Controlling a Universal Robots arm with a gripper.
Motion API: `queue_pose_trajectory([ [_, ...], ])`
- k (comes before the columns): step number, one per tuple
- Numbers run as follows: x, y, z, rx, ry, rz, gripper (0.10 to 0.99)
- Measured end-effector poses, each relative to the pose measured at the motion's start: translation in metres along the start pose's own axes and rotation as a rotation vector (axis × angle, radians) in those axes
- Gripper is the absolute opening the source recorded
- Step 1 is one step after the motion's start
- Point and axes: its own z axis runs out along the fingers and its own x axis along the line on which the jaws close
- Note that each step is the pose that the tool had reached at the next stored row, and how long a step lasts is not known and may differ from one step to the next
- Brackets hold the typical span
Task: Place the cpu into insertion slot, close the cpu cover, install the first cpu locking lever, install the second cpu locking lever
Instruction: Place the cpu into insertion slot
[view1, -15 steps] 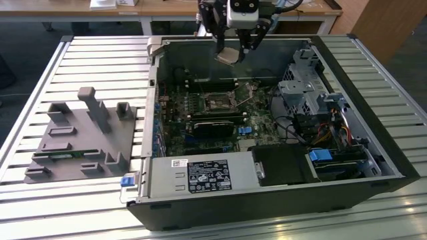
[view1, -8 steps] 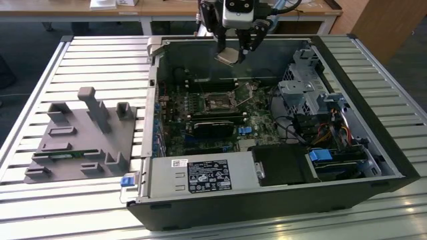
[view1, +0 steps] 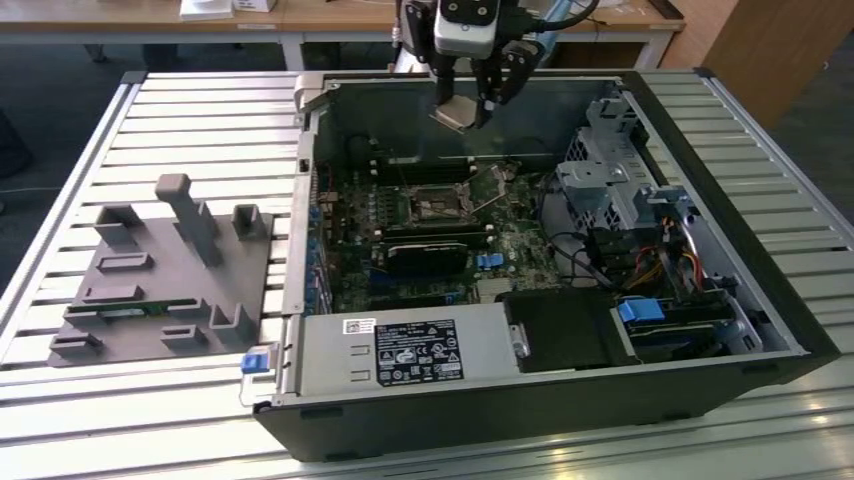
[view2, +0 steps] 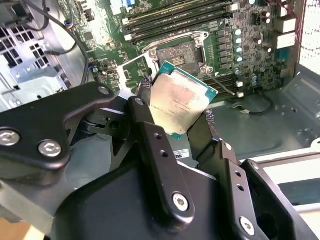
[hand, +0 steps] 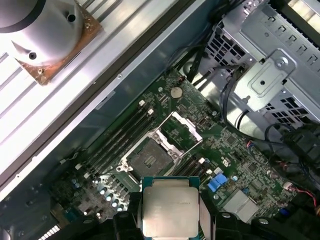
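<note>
My gripper (view1: 469, 103) hangs over the far wall of the open computer case, shut on the cpu (view1: 455, 112), a flat silver-topped square chip held by two opposite edges. In both wrist views the cpu (view2: 182, 102) (hand: 169, 207) sits between the black fingers (view2: 145, 92), well above the motherboard. The insertion slot (view1: 434, 205) (view2: 177, 52) (hand: 149, 159) lies uncovered below, a dark square with a silvery rim. The cpu cover (hand: 192, 128) stands swung up beside it.
Long black memory slots (view2: 175, 17) run alongside the socket. A metal drive cage (view1: 607, 180) and cable bundles (view1: 601, 265) fill the case on the exterior view's right. The power supply (view1: 400, 352) sits at the near side. A grey fixture (view1: 167, 270) rests on the slatted table (view1: 200, 110).
</note>
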Motion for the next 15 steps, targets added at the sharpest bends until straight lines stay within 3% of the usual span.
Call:
queue_pose_trajectory([
  [8,0.0,0.0,0.0009,-0.002,-0.0067,0.092,0.537],
  [15,0.0,-0.0003,0.0039,-0.004,-0.0158,0.215,0.537],
])
